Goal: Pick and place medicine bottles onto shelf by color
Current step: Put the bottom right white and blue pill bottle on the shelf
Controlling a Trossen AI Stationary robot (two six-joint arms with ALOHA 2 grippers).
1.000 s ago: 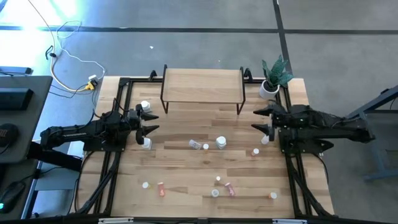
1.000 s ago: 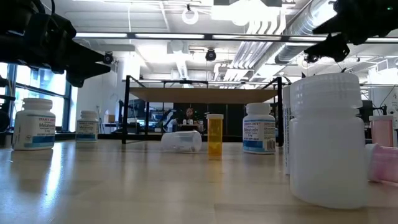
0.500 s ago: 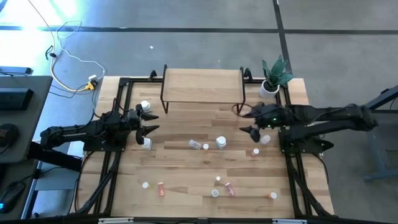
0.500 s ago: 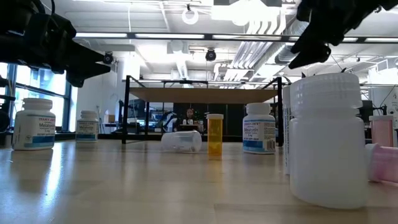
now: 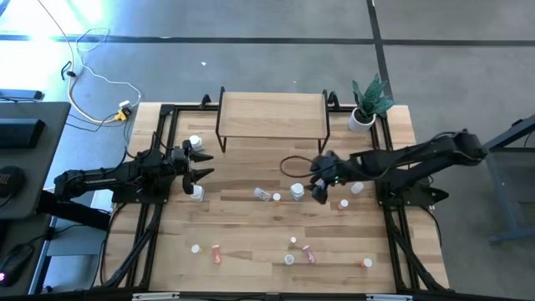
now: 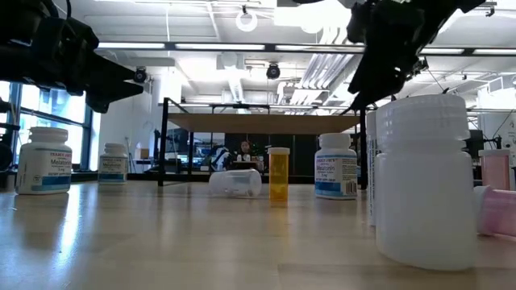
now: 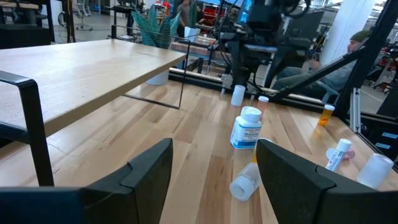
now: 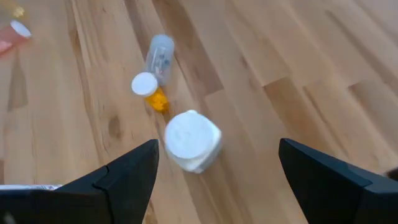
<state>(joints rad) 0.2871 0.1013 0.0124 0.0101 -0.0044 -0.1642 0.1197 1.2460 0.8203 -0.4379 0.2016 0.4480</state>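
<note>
Right end effector [image 5: 316, 179], fingers spread apart, above the upright white bottle [image 8: 191, 140] at mid-table, empty.

One shelf [image 5: 272, 113], one potted plant [image 5: 369, 103], two robot arms, about a dozen medicine bottles [image 5: 297, 192]

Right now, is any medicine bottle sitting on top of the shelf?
No, the shelf top is bare in the high view; the medicine bottles are all on the table.

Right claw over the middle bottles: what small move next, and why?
Probably lower the open right claw around the upright white bottle: that bottle sits between its fingers in the wrist view, ungrasped, and the shelf holds no bottles.
</note>
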